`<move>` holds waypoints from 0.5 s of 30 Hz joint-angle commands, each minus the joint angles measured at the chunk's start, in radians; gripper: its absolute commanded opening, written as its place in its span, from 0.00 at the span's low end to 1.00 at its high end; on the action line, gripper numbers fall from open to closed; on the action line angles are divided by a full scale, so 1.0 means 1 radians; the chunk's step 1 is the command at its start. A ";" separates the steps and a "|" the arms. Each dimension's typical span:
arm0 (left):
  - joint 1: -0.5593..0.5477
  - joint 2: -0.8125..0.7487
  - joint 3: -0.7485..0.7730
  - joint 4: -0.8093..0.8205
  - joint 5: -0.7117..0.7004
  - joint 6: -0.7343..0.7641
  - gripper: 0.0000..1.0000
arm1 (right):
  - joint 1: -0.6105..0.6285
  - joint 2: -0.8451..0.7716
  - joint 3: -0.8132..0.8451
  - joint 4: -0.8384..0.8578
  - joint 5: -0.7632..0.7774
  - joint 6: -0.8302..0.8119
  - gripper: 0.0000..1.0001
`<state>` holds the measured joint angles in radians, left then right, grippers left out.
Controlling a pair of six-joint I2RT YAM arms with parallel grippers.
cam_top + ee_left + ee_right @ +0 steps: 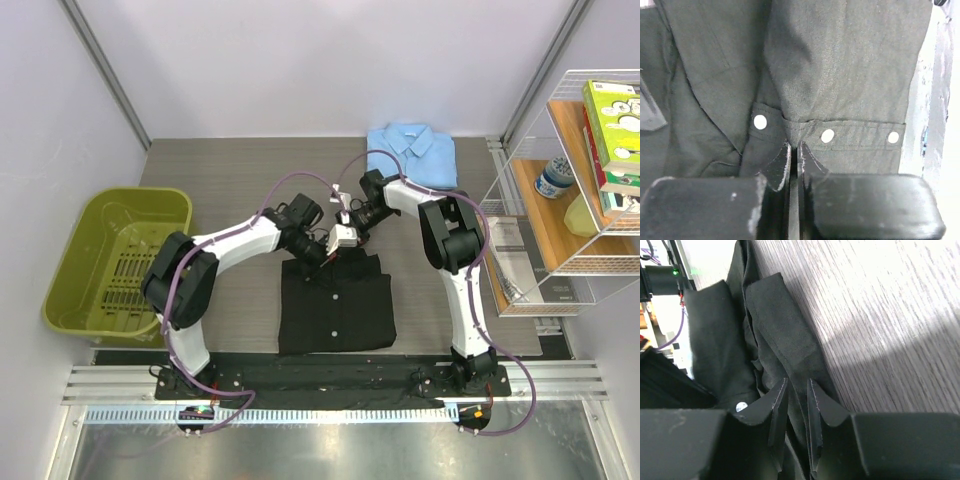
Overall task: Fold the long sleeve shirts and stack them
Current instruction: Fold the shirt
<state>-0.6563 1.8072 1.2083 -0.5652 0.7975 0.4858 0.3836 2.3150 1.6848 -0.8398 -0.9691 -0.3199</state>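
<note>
The black long sleeve shirt (335, 305) lies partly folded on the table in front of the arm bases, its far edge bunched. The light blue long sleeve shirt (412, 152) rests folded at the back, collar visible. Both grippers meet at the black shirt's far edge. My left gripper (322, 255) (794, 145) is shut, its tips pinching black cloth just below a band with white buttons (827, 135). My right gripper (347, 238) (797, 381) has its jaws narrowly apart, with a fold of the black shirt (780, 325) filling the gap between them, beside bare wood.
A green bin (115, 262) stands at the table's left edge. On the right, a white wire shelf (585, 180) holds books and a jar. A printed sheet (512, 250) lies below it. A black mat (340, 375) runs along the near edge.
</note>
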 commanded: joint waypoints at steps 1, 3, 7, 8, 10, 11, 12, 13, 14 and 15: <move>0.015 0.033 0.108 -0.113 0.000 -0.001 0.00 | 0.000 -0.003 0.015 -0.004 0.043 -0.064 0.28; 0.037 0.055 0.172 -0.169 -0.010 -0.004 0.00 | 0.001 -0.008 0.009 -0.005 0.041 -0.077 0.28; 0.063 0.116 0.253 -0.243 -0.014 0.016 0.00 | 0.000 -0.011 0.006 -0.007 0.036 -0.087 0.28; 0.070 0.129 0.278 -0.254 -0.017 0.017 0.00 | 0.000 -0.011 0.006 -0.008 0.038 -0.091 0.28; 0.086 0.153 0.295 -0.271 -0.018 0.017 0.00 | 0.000 -0.014 0.009 -0.010 0.041 -0.096 0.28; 0.089 0.158 0.304 -0.268 -0.021 0.017 0.00 | 0.000 -0.017 0.009 -0.010 0.040 -0.100 0.28; 0.092 0.162 0.307 -0.262 -0.032 0.017 0.00 | -0.002 -0.016 0.009 -0.012 0.041 -0.102 0.28; 0.096 0.168 0.313 -0.262 -0.032 0.023 0.00 | 0.000 -0.017 0.009 -0.015 0.040 -0.105 0.28; 0.098 0.172 0.319 -0.262 -0.034 0.027 0.00 | 0.000 -0.016 0.010 -0.016 0.038 -0.110 0.28; 0.099 0.176 0.324 -0.260 -0.038 0.028 0.00 | 0.001 -0.016 0.012 -0.018 0.038 -0.111 0.28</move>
<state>-0.5686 1.9743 1.4849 -0.7967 0.7757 0.4847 0.3832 2.3154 1.6848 -0.8486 -0.9749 -0.3786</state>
